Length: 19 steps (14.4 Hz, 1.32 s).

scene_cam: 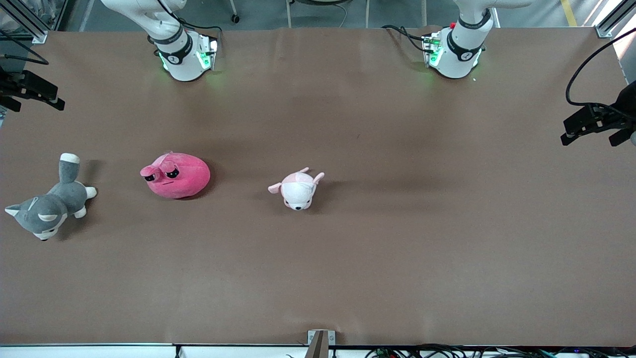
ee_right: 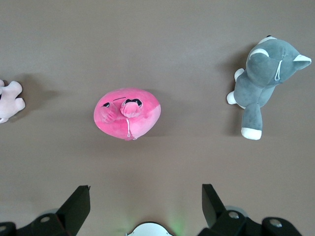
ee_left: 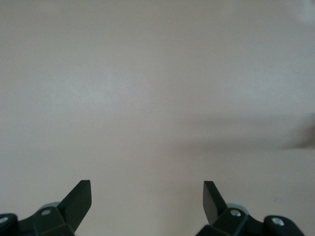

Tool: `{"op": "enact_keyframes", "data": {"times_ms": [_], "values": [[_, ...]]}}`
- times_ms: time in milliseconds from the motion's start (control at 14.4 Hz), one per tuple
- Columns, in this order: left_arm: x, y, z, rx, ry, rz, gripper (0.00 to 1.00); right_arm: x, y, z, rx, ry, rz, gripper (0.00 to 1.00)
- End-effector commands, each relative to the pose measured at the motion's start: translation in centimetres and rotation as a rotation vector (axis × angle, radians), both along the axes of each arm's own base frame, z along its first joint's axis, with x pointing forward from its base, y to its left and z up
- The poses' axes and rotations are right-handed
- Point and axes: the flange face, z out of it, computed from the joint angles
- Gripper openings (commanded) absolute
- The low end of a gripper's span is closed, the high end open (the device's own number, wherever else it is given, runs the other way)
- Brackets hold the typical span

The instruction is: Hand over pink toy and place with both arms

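Note:
The pink toy [scene_cam: 176, 175] is a round hot-pink plush with half-lidded black eyes, lying on the brown table toward the right arm's end. It shows again in the right wrist view as the pink toy [ee_right: 128, 113], well below my right gripper [ee_right: 146, 186], which hangs open and empty high over the table near its own base. My left gripper [ee_left: 146, 182] is also open and empty, with only bare table under it. Both grippers show in the front view; the two arms' bases, the right arm's [scene_cam: 181, 54] and the left arm's [scene_cam: 457, 52], do too.
A grey-and-white plush dog [scene_cam: 49, 206] lies at the right arm's end of the table, beside the pink toy. A small pale pink-and-white plush animal [scene_cam: 298, 189] lies near the table's middle. My black grippers jut in at both ends [scene_cam: 30, 89] [scene_cam: 596, 122].

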Motion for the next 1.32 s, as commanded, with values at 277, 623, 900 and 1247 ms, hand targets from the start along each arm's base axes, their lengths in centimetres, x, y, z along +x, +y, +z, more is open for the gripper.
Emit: {"op": "enact_keyframes", "data": {"times_ms": [277,623,900,1247], "values": [[0.07,-0.37,0.43,-0.018,-0.011,0.006,1.0,-0.88,0.27,0.3,0.004,-0.014,-0.003,1.0],[0.12,-0.28,0.34,-0.016,-0.009,0.007,1.0,-0.86,0.25,0.31,0.002,-0.015,0.0,1.0],[0.17,-0.37,0.26,-0.016,-0.008,0.006,1.0,-0.89,0.17,0.3,-0.005,-0.013,0.0,1.0],[0.17,-0.47,0.26,-0.018,-0.008,0.006,1.0,-0.89,0.17,0.3,-0.005,-0.013,0.0,1.0]]}}
